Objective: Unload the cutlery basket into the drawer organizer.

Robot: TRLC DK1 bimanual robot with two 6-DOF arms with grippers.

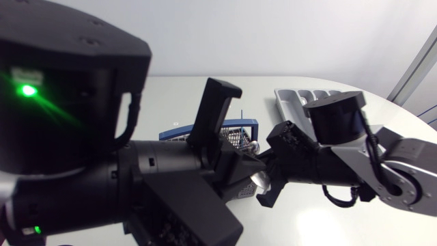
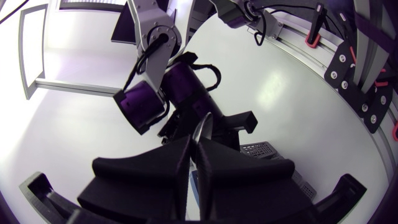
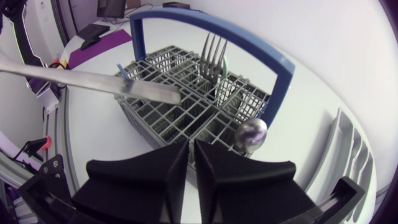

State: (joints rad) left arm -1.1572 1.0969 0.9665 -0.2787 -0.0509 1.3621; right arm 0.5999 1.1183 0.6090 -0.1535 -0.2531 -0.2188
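White tabletop (image 1: 334,225); spoon (image 3: 93,81) clamped in left pincer (image 2: 194,144) may snag basket (image 3: 180,124) ahead of closed right pincer (image 3: 191,148).

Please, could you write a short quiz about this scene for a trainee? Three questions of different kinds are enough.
1. True or false: the fork stands in the cutlery basket with its tines up.
2. The left end effector is shut on: A a spoon, B a cup, C a sponge.
3. Fill in: the basket's handle is ____ in colour.
Key: 1 true; 2 A; 3 blue.
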